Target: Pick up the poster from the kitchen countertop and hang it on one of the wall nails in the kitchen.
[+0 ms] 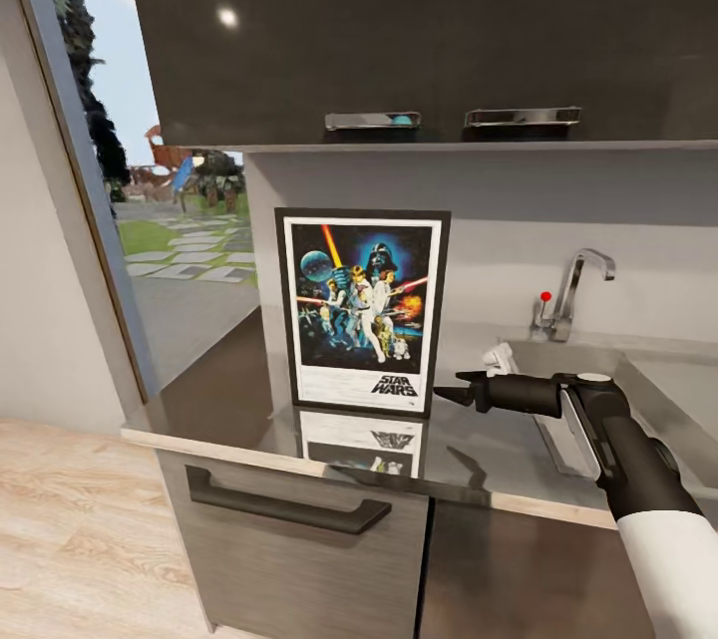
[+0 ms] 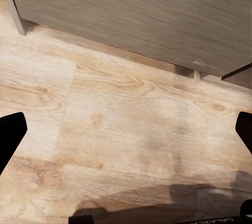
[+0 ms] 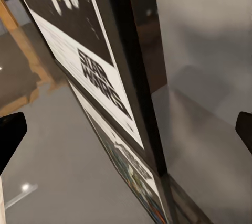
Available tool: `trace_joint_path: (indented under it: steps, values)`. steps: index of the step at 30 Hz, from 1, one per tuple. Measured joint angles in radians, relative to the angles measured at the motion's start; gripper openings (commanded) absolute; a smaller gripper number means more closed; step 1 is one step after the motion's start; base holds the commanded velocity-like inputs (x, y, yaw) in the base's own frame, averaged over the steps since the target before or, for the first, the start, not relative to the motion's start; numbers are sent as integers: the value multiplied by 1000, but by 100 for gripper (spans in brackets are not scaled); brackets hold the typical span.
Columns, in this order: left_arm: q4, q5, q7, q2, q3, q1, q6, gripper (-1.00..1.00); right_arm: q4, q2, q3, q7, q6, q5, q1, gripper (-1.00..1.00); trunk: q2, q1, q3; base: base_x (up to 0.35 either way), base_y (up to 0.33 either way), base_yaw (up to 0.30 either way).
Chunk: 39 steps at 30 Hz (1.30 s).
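Right gripper (image 1: 446, 394): wide open, nothing held; we see its tips just off the poster's lower right corner, pointing at the frame edge.
Left gripper (image 2: 126, 129): open too, empty, hanging low over the wooden floor (image 2: 121, 145) in front of the cabinet front (image 2: 136, 19).
Poster (image 1: 363, 310): upright on the kitchen countertop (image 1: 469, 450), standing clear of the wall, bottom edge on the metal; reflection shows below it.
Wrist check: in the right wrist view the poster (image 3: 100, 77) edge runs between the two fingertips (image 3: 10, 135), so we judge the frame is lined up for a side pinch.
Step in hand: we think it is the reach-and-grasp; nothing gripped yet.
How to do it well: push in until the black frame sits deep between the fingers, then close across its thickness, not on the corner alone.
Risk: a nudge may tip the poster flat or slide it away from the sink (image 1: 638, 370).
Tap (image 1: 578, 290): right of the poster, clear of the reach.
Nail: not spotted by us.
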Motion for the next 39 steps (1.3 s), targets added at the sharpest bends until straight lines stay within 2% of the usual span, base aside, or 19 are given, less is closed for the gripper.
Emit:
trace_joint_path:
  steps: [39]
  values:
    - [0, 0, 1, 0, 1, 0, -1, 100, 0, 0, 0, 0, 0, 0, 0, 100, 0, 0, 0, 26, 34, 0]
